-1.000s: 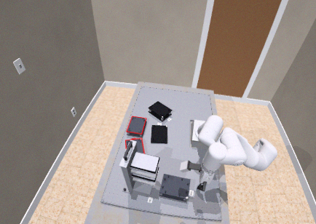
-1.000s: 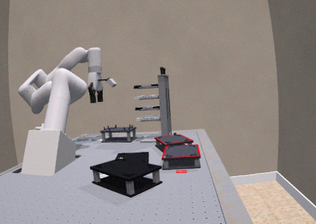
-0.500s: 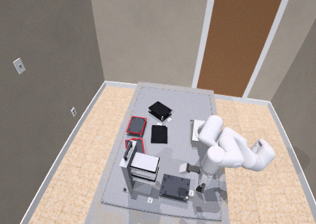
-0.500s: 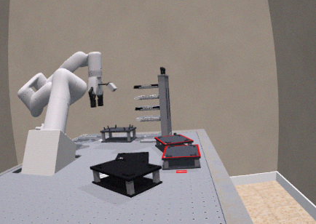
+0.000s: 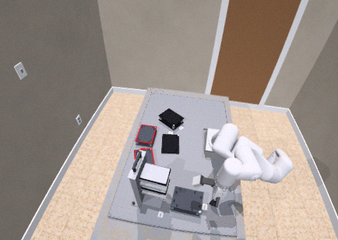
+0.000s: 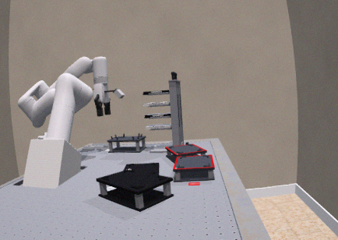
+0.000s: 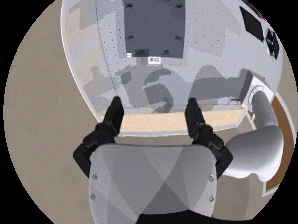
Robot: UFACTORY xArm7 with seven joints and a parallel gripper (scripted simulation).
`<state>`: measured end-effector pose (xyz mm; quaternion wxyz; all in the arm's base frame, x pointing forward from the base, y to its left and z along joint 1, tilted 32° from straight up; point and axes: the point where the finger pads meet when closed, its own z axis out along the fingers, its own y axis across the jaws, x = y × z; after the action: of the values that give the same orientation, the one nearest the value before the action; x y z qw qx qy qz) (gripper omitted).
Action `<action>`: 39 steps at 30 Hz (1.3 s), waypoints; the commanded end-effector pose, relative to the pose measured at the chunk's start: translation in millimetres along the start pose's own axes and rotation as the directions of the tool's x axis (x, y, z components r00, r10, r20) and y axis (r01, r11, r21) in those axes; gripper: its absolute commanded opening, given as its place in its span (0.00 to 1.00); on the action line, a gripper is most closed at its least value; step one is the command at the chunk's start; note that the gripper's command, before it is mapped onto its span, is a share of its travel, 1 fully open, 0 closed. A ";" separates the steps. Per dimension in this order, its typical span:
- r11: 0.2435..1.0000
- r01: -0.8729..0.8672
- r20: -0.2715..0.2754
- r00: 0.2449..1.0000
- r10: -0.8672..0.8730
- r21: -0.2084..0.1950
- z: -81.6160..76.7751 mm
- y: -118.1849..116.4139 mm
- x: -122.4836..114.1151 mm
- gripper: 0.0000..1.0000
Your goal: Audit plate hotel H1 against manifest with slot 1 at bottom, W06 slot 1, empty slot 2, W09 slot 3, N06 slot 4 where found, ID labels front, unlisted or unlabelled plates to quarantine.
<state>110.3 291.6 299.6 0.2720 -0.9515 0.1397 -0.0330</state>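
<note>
The plate hotel H1 [image 6: 174, 108] is a grey post with four shelves [image 6: 157, 110] sticking out toward the arm; it also shows in the overhead view [image 5: 151, 177]. The top and third shelves look dark, the second and bottom ones pale. No labels can be read at this size. My gripper [image 6: 103, 109] hangs open and empty in the air, apart from the hotel's front and above the deck beside a dark grey nest [image 6: 126, 142]. In the wrist view the open fingers frame the deck edge, with that nest [image 7: 154, 22] beyond them.
Two red-rimmed nests [image 6: 186, 150] [image 6: 194, 164] stand by the hotel's foot. A black raised nest [image 6: 134, 181] sits turned at the near deck, and a flat black pad [image 5: 170, 143] lies mid-deck. The arm's white base [image 6: 51, 161] stands at the left.
</note>
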 end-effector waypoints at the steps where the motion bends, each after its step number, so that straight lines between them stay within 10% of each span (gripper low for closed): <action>1: 1.000 0.001 -0.032 0.999 -0.001 0.002 -0.6 -0.4 -0.3 1.00; 39: 1.000 0.001 -0.562 0.827 0.000 0.002 -0.4 -0.3 -0.5 1.00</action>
<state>110.2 291.9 300.1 0.2216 -0.9092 0.2067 -0.2856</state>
